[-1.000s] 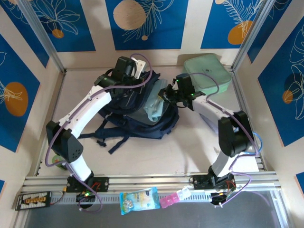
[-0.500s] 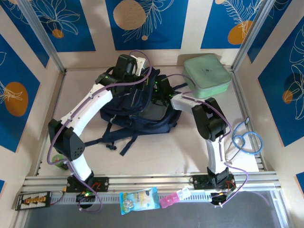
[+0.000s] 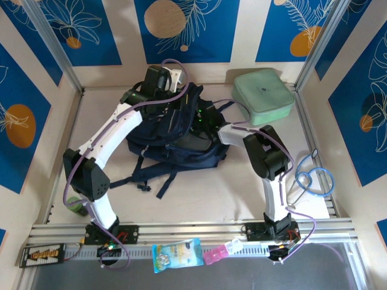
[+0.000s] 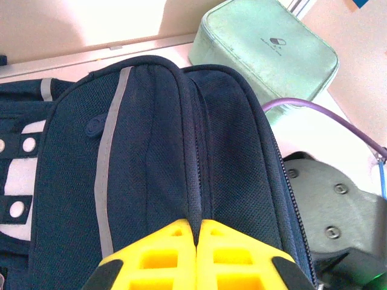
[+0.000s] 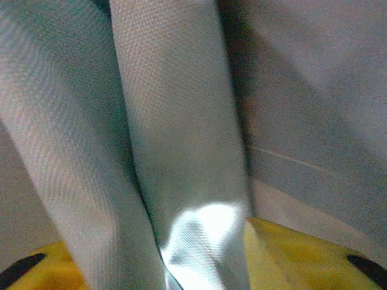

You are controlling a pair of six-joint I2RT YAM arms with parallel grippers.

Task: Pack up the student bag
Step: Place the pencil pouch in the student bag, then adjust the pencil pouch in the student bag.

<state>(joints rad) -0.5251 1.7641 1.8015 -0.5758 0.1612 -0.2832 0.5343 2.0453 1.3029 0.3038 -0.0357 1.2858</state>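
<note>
Navy fabric of the student bag (image 3: 175, 136) is being pinched at its top seam by the left gripper (image 4: 196, 244), whose jaws are fully closed on it. The bag's body is lying directly ahead of those fingers, the seam running straight away from them. The right gripper (image 5: 199, 248) is being enclosed by the bag's mouth, with a pale cloth (image 5: 175, 121) between its fingers; whether the cloth is being gripped cannot be told. Judgement: the right arm is nearer the opening, so packing is being done from that side.
</note>
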